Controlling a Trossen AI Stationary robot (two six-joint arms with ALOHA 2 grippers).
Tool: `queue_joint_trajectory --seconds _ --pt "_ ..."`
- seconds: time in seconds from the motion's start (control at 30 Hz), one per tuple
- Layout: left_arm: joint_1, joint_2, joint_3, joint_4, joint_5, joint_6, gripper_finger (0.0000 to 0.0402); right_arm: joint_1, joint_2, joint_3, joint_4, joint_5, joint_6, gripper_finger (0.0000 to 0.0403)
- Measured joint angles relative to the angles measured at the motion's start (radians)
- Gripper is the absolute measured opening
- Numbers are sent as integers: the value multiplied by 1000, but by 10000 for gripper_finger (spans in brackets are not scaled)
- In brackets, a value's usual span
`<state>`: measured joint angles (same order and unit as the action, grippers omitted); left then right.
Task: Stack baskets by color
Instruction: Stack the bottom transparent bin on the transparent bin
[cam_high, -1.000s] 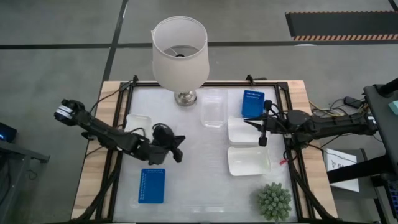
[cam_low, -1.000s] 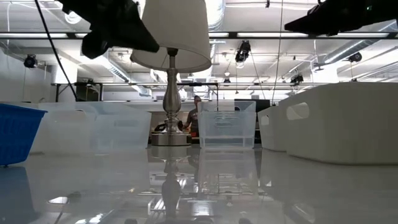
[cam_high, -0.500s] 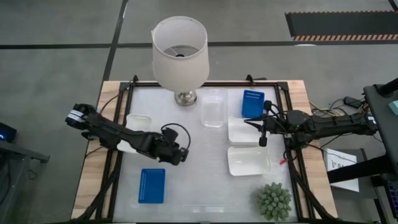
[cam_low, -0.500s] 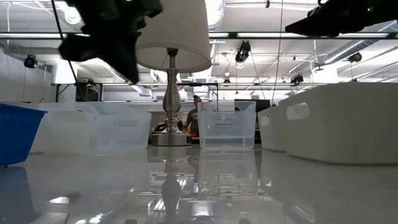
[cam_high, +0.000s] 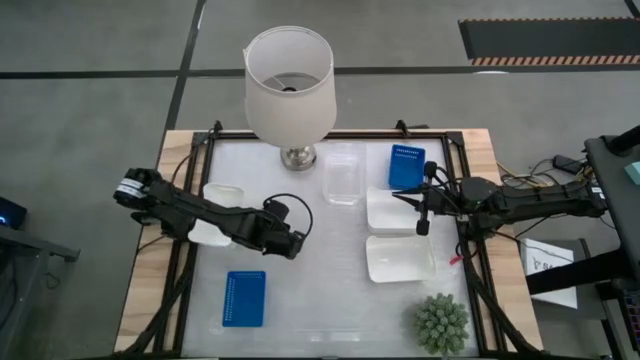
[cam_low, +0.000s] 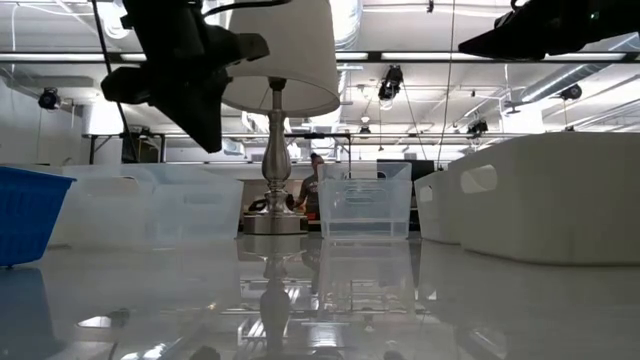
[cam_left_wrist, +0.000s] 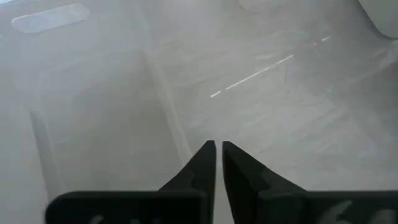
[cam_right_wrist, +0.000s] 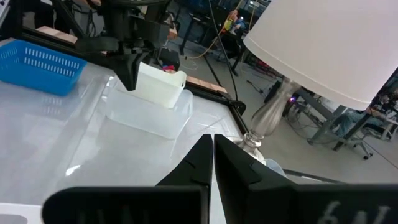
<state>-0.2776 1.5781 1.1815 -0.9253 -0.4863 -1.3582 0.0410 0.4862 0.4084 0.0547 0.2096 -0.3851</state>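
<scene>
My left gripper (cam_high: 291, 243) hangs above the bare middle of the table (cam_high: 320, 300), fingers nearly together and holding nothing. My right gripper (cam_high: 421, 222) waits over the far white basket (cam_high: 385, 212), fingers together. A blue basket (cam_high: 244, 298) lies near left, another (cam_high: 406, 165) far right; a clear one (cam_high: 343, 174), hard to make out, sits beside the lamp (cam_high: 290, 80).

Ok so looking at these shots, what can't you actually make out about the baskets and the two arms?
- High view: the white basket on the left is partly covered by the left arm, so whether it is one basket or a stack is unclear.
- Low view: the left tool is a dark silhouette against the lights; its tip is unreadable.
- Low view: the right arm is cut off by the top edge.
- Left wrist view: only bare table and part of a basket show, no whole basket.
</scene>
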Motion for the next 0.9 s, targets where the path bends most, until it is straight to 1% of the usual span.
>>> queue_joint_trajectory --seconds 0.07,0.17,0.27,0.33,0.4,0.5,0.57,0.63,0.7,0.83,0.9 --pt "4 -3 -10 -1 1 0 37 0 0 0 0 0 0 9" --pt "13 0 -24 0 -1 3 81 0 0 0 0 0 0 9" --pt "19 18 -32 0 -24 3 125 0 0 0 -1 0 0 9" --pt "24 36 -35 0 -29 10 147 0 0 0 -5 0 0 9" --pt "28 54 -43 -1 -30 9 159 0 0 0 -7 0 0 9" --pt "37 85 -44 1 -44 3 162 0 0 0 -6 0 0 9" --pt "46 109 -41 1 -46 3 156 0 0 0 -6 0 0 9" --pt "50 126 -40 7 -45 3 136 0 0 0 -6 0 0 9" --pt "50 136 -40 10 -45 3 105 0 0 0 -6 0 0 9" --pt "49 136 -40 13 -43 -1 21 0 0 0 -6 0 0 9" --pt "49 136 -39 16 -46 -5 9 0 0 0 -6 0 0 9"
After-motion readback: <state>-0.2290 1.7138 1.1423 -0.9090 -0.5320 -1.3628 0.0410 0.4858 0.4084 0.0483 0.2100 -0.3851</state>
